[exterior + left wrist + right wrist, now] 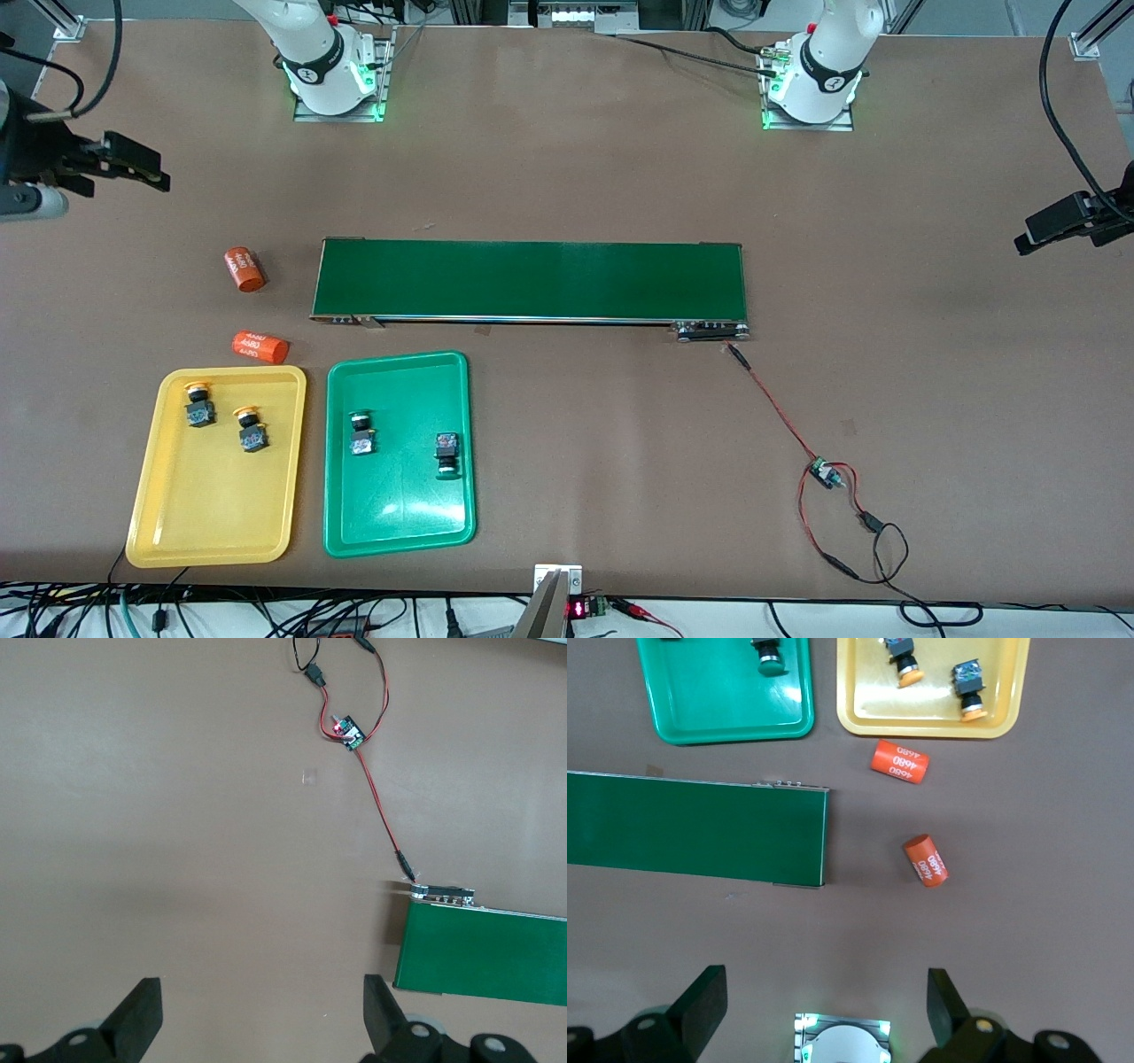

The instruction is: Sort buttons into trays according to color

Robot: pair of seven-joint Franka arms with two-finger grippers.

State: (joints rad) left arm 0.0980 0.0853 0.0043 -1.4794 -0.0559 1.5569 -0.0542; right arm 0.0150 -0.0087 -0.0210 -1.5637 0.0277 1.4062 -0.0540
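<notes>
Two trays near front edge: yellow tray holds two yellow buttons, green tray two green buttons. Left gripper and right gripper both spread wide, empty.

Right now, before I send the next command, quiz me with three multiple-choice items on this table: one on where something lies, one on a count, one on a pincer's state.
1. Where do the two orange cylinders lie?
A. on the conveyor belt
B. on the bare table, near the yellow tray
C. in the green tray

2. How many buttons are in the yellow tray?
A. one
B. two
C. four

3. How does the left pincer stand?
A. open, holding nothing
B. shut on a button
C. shut on a cable

Answers:
1 B: both orange cylinders rest on the table, farther from the front camera than the yellow tray.
2 B: two yellow-capped buttons lie there.
3 A: the left pincer shows its fingers spread over bare table.
</notes>
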